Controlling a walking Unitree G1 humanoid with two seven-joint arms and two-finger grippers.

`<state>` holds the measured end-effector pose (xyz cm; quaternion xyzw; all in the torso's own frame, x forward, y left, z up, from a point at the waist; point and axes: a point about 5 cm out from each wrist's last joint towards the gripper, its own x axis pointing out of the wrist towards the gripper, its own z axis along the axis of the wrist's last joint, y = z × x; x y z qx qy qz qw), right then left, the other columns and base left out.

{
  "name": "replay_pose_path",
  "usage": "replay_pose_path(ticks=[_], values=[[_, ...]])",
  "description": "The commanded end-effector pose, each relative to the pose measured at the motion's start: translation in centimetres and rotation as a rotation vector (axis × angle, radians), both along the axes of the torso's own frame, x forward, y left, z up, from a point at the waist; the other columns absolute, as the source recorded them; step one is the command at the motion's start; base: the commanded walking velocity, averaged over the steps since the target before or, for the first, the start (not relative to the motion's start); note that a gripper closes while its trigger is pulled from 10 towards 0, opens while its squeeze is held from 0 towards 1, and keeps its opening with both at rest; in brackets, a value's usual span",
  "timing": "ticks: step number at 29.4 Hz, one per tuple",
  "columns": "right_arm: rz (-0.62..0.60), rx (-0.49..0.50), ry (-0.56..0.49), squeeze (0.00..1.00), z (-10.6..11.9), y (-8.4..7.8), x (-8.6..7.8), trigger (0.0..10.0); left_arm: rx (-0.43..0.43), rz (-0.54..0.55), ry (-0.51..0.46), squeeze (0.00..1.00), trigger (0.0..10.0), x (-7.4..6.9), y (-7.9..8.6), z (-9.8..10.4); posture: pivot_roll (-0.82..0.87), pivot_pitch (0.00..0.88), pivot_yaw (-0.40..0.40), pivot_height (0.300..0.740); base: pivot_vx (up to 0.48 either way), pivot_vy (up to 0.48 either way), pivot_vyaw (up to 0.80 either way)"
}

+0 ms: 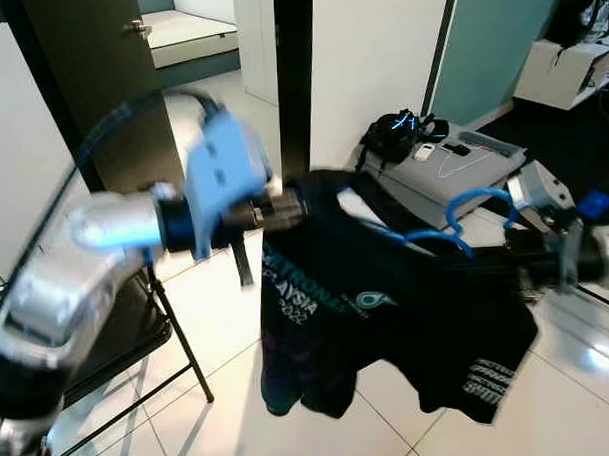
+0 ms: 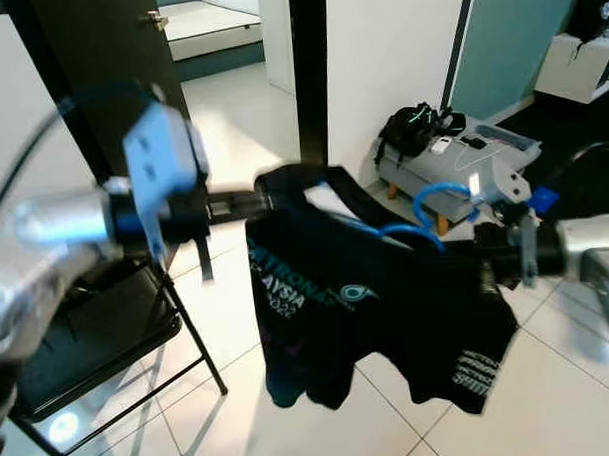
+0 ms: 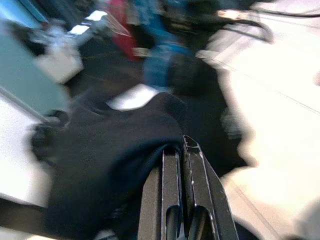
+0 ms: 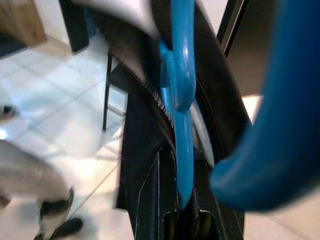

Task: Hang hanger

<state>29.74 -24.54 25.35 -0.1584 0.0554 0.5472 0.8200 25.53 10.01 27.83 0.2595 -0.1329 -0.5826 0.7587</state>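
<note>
Carrying the shirted hanger, no rail reached yet.
My right gripper (image 4: 184, 210) clamps the blue hanger (image 1: 454, 223); left gripper (image 3: 182, 150) pinches the black T-shirt (image 1: 388, 315), seemingly; next I need a rail.

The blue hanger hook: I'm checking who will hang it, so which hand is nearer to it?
Right. The right hand sits just beside the blue hanger hook, gripping the hanger's arm; the left hand pinches the black shirt at its far shoulder.
</note>
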Motion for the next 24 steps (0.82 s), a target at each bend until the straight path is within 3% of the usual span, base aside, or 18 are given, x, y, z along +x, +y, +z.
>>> replay_pose_path(ticks=[1,3,7,10,11,17,18,20,22,23,24], values=[[-0.013,0.075,-0.08,0.0,1.6,0.1,0.2,10.0,0.059,-0.041,-0.017,0.0,10.0,-0.7,-0.5,-0.6,0.02,0.021,-0.011,0.74,0.0,0.0,0.0],[0.016,0.13,-0.082,0.0,2.0,0.6,0.3,10.0,0.111,-0.011,-0.028,0.0,10.0,-0.6,-0.7,-1.8,0.02,0.021,-0.013,0.74,0.0,0.0,0.0],[0.07,0.1,-0.045,0.0,1.3,0.9,-0.2,10.0,0.11,0.046,-0.061,0.0,10.0,0.2,-0.7,-1.8,0.02,0.021,-0.013,0.74,0.0,0.0,0.0],[0.14,0.079,0.041,0.0,0.3,1.5,-1.0,10.0,0.097,0.11,-0.093,0.0,10.0,0.8,-0.6,-1.5,0.02,0.021,-0.016,0.74,0.0,0.0,0.0],[0.238,-0.003,0.129,0.0,-1.2,2.2,-2.4,10.0,0.057,0.195,-0.14,0.0,10.0,1.8,-0.4,-0.9,0.01,0.023,-0.018,0.74,0.0,0.0,0.0],[0.202,-0.018,0.134,0.0,-1.8,2.5,-2.0,10.0,-0.012,0.292,-0.192,0.0,10.0,2.8,0.3,0.5,0.01,0.024,-0.016,0.74,0.0,0.0,0.0],[0.168,-0.075,0.129,0.0,-2.5,2.3,-1.7,10.0,-0.05,0.337,-0.217,0.0,10.0,3.2,0.8,1.4,0.01,0.025,-0.015,0.74,0.0,0.0,0.0],[0.082,-0.094,0.088,0.0,-2.9,2.0,-0.7,10.0,-0.112,0.413,-0.255,0.0,10.0,3.9,2.3,3.1,0.01,0.025,-0.015,0.74,0.0,0.0,0.0],[0.046,-0.084,0.056,0.0,-2.7,1.9,-0.2,10.0,-0.142,0.402,-0.224,0.0,10.0,3.9,2.8,3.5,0.01,0.025,-0.015,0.74,0.0,0.0,0.0],[0.016,-0.064,0.03,0.0,-2.5,1.9,0.3,10.0,-0.169,0.38,-0.2,0.17,10.0,3.7,3.0,3.7,0.01,0.025,-0.015,0.74,0.0,0.0,0.0],[-0.004,-0.051,0.004,0.0,-2.2,1.9,0.6,10.0,-0.193,0.341,-0.171,0.98,10.0,3.2,3.0,3.8,0.02,0.028,-0.014,0.74,0.0,0.0,0.0]])
